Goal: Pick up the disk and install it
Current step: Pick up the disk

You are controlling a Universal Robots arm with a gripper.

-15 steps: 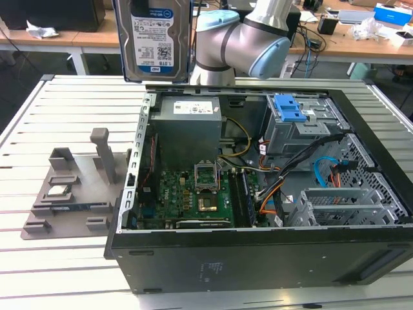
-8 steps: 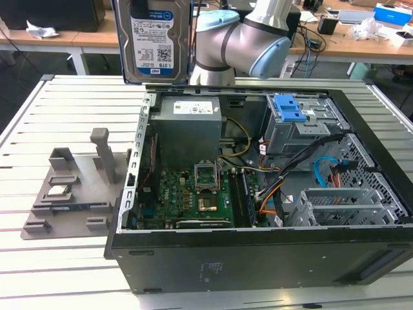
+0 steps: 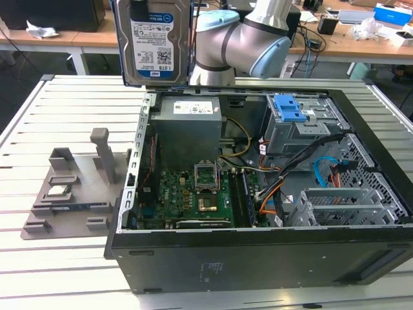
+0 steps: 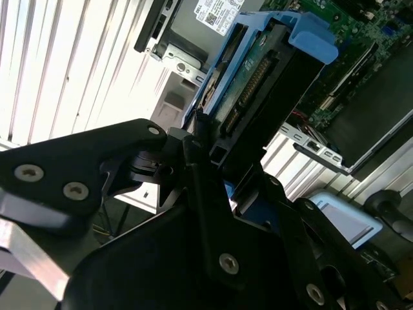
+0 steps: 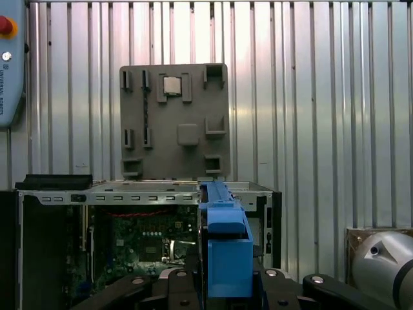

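The disk (image 3: 153, 42) is a silver hard drive with a white-and-blue label in a blue carrier frame. In the exterior view it hangs upright, high above the back left corner of the open computer case (image 3: 258, 258). My gripper (image 4: 222, 161) is shut on the disk (image 4: 258, 84), its black fingers (image 4: 193, 139) clamping the upper end. In the first wrist view the blue carrier edge (image 5: 222, 226) stands between the gripper (image 5: 229, 287) parts, above the case.
A drive cage with a blue latch (image 3: 290, 113) sits at the case's back right. The motherboard (image 3: 193, 194) and cables lie inside. A grey fixture tray (image 3: 71, 194) holding a small processor chip (image 3: 58, 190) lies on the slatted table at the exterior view's left.
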